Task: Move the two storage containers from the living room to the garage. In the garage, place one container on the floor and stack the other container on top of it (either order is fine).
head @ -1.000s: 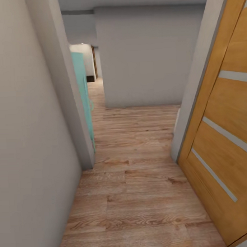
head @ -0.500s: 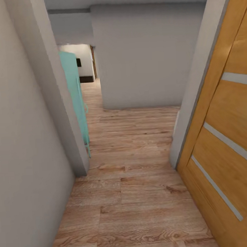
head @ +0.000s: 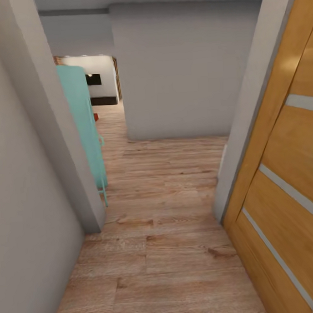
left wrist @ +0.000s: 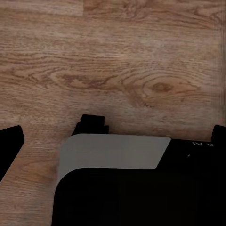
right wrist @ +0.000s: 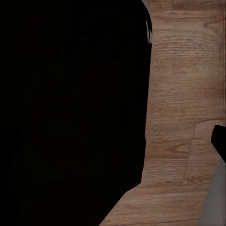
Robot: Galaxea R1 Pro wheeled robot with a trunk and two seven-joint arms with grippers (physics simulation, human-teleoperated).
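Light wood plank flooring runs ahead through a narrow hallway. The left wrist view looks down on planks past the robot's dark body; the right wrist view shows planks beside a black mass. Whether either pair of jaws is spread cannot be told. A grey wall edges the left, an orange door the right. Farther on stands a flat teal panel with thin legs, with a small red-orange object, possibly a container, beyond it.
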